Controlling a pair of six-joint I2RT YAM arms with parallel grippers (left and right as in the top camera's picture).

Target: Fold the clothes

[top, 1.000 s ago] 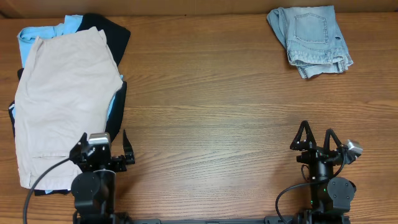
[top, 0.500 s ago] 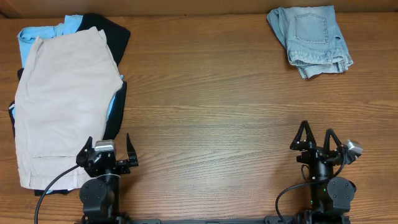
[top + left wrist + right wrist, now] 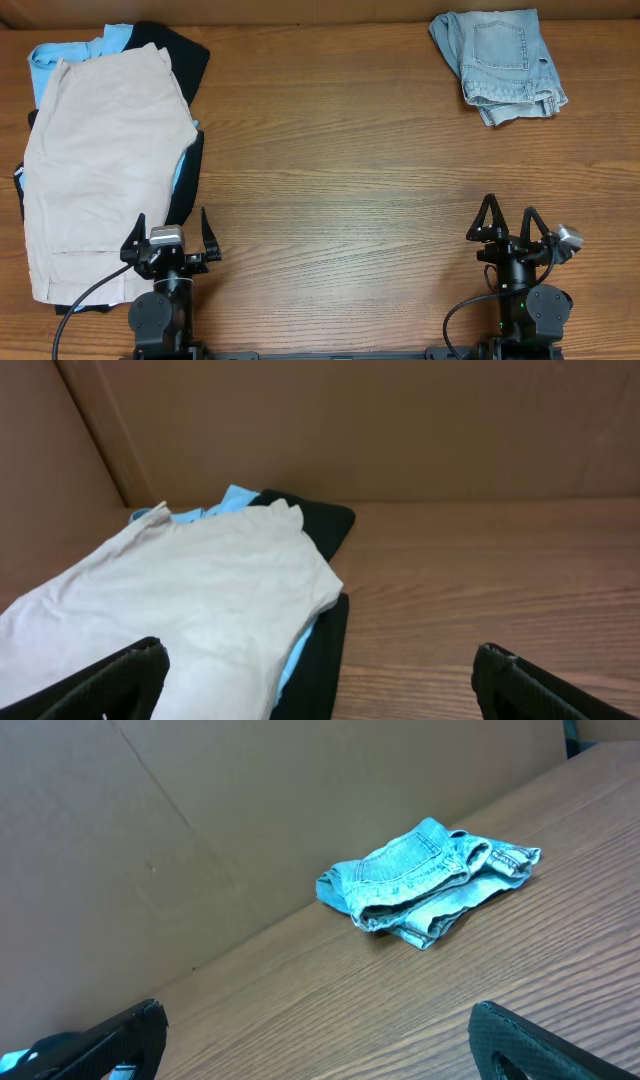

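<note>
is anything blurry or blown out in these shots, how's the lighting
Overhead: even, flat light, no glare, stitching on the denim shorts sharp. Left wrist: beige shorts slightly soft, no hard shadows. Right wrist: table line tilted, denim shorts a little soft but readable.

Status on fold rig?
Left gripper open, right gripper open, both empty. Denim shorts bunched at far right, no gripper on them. Beige shorts pile beside left gripper, not blocking.

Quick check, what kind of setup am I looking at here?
Probably a lab test bench, not a home: a wood-grain table fenced by plain cardboard walls, with denim shorts at the far right and beige shorts at left.
</note>
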